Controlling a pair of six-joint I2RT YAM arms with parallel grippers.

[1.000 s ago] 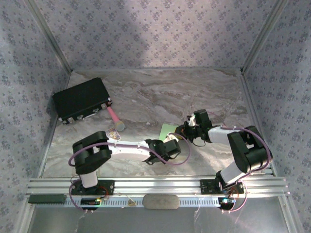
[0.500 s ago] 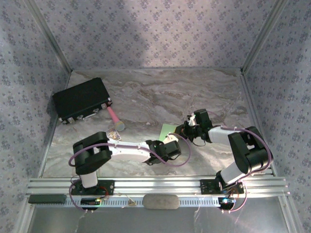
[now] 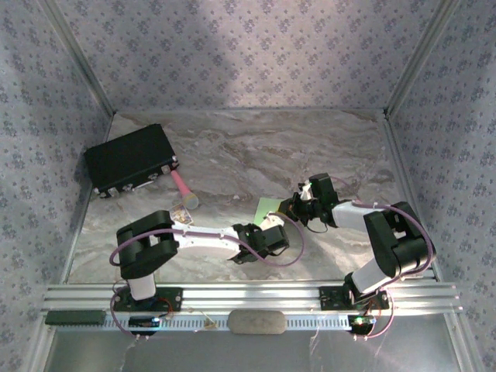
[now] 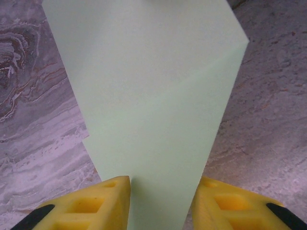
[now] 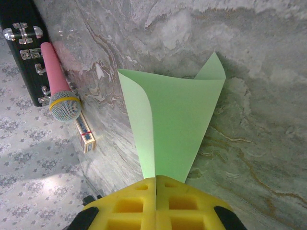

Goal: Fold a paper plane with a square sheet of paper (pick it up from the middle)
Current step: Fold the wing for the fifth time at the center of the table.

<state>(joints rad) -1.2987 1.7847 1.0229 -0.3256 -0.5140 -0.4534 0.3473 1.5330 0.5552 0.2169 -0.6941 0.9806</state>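
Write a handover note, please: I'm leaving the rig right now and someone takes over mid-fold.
Right gripper: shut on the narrow end of the paper.
Left gripper: open, one finger on either side of the paper, not clamped.
Paper: between the two arms, near the middle of the table, tapered, with one flap curling over.
Done: picked up, first folds made.
Left: flatten the flap, finish the folds; no plane yet.

Left pincer (image 4: 160, 191) a shade narrower around the green paper (image 4: 153, 96), right pincer (image 5: 156, 179) still shut.
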